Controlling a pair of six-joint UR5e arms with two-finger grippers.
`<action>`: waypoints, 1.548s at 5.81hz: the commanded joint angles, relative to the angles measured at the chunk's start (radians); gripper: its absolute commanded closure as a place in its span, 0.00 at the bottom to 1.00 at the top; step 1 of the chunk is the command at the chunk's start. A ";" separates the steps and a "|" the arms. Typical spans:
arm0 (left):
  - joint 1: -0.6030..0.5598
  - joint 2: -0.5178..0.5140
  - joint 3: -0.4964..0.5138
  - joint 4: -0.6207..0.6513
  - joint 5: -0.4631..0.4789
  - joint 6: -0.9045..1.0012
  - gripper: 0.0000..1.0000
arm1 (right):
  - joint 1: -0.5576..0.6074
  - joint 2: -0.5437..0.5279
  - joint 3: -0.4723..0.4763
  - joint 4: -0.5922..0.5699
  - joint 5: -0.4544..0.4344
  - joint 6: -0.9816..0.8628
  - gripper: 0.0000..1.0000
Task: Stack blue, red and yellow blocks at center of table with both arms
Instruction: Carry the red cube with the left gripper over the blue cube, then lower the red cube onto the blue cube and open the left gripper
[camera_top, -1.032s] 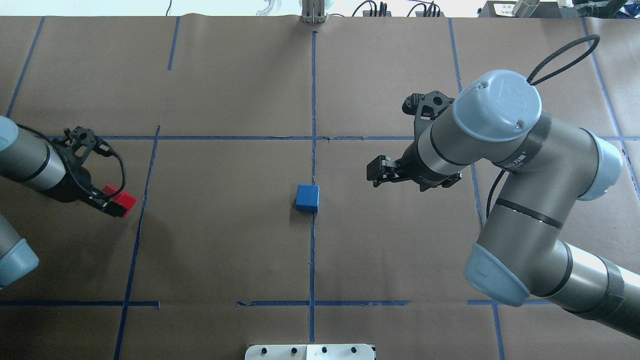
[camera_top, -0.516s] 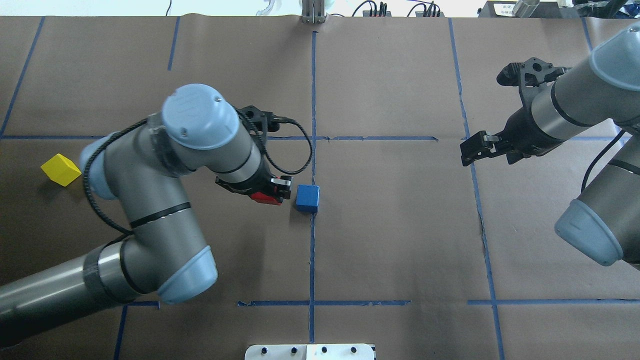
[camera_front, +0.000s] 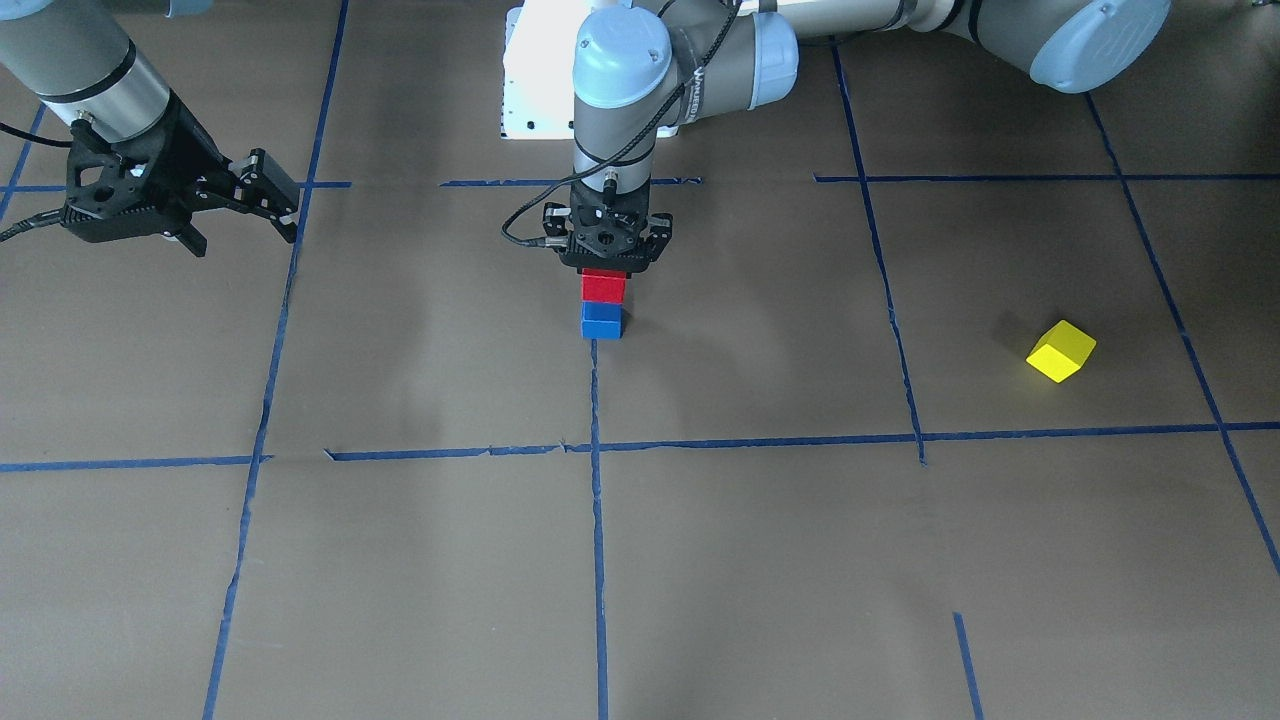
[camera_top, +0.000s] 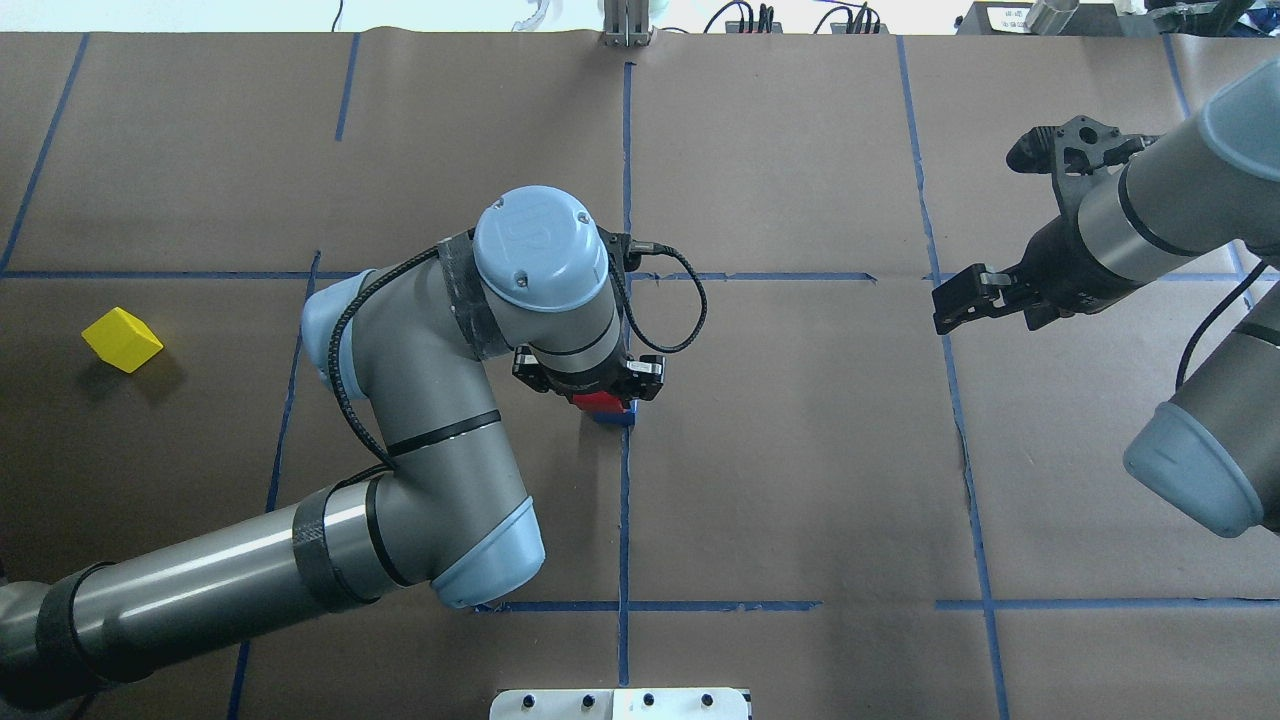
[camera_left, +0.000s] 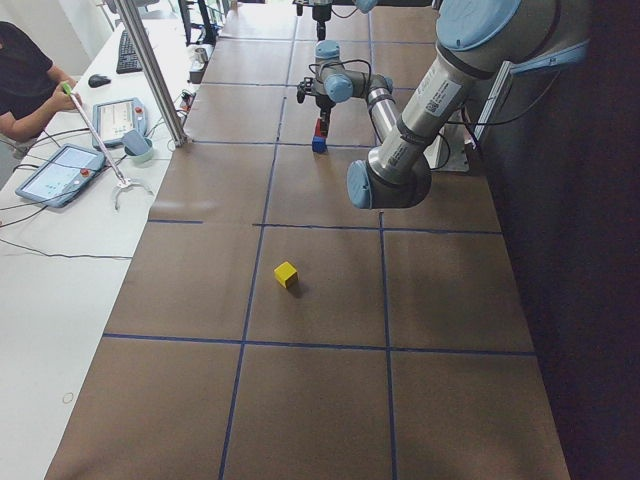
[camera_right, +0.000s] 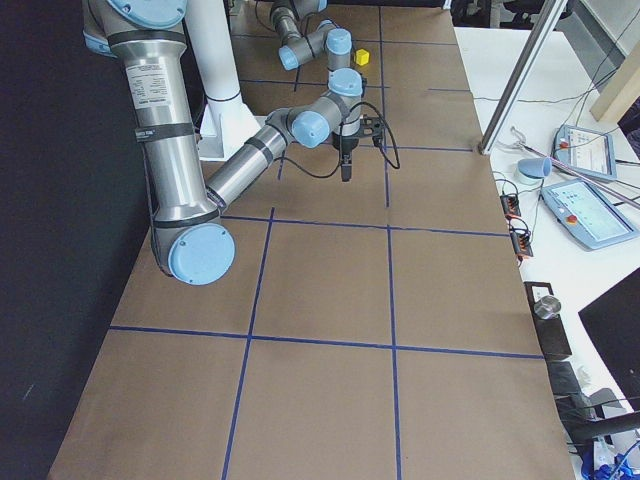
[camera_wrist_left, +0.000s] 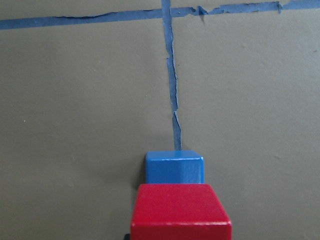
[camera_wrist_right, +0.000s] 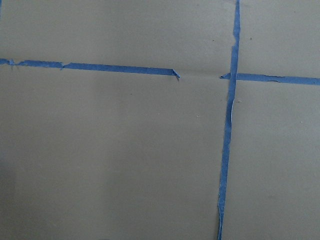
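The blue block (camera_front: 601, 322) sits on the centre tape line. The red block (camera_front: 603, 286) is held just above it. My left gripper (camera_front: 604, 268) points straight down and is shut on the red block. In the overhead view the left gripper (camera_top: 600, 392) hides most of the red block (camera_top: 598, 403), and only a corner of the blue block (camera_top: 614, 421) shows. The left wrist view shows the red block (camera_wrist_left: 181, 210) over the blue block (camera_wrist_left: 174, 166). The yellow block (camera_top: 121, 339) lies alone at the far left. My right gripper (camera_top: 952, 304) is open, empty, off to the right.
Blue tape lines (camera_top: 625, 500) divide the brown paper table. A white base plate (camera_top: 620, 704) sits at the near edge. An operator's bench with tablets (camera_left: 60, 175) stands beyond the far edge. The left arm's elbow (camera_top: 480, 560) overhangs the near-centre area.
My left arm has swung from the far left to the centre with the red block, which is now held above the blue block. My right arm has drawn back to the right.
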 joint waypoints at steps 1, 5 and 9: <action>0.003 -0.012 0.030 -0.005 0.008 0.000 0.96 | 0.002 -0.020 0.018 0.000 0.000 0.000 0.00; 0.003 -0.037 0.065 -0.008 0.025 0.008 0.94 | 0.015 -0.054 0.039 0.001 0.000 -0.023 0.00; 0.003 -0.046 0.085 -0.008 0.051 -0.002 0.00 | 0.011 -0.046 0.029 0.003 -0.002 -0.022 0.00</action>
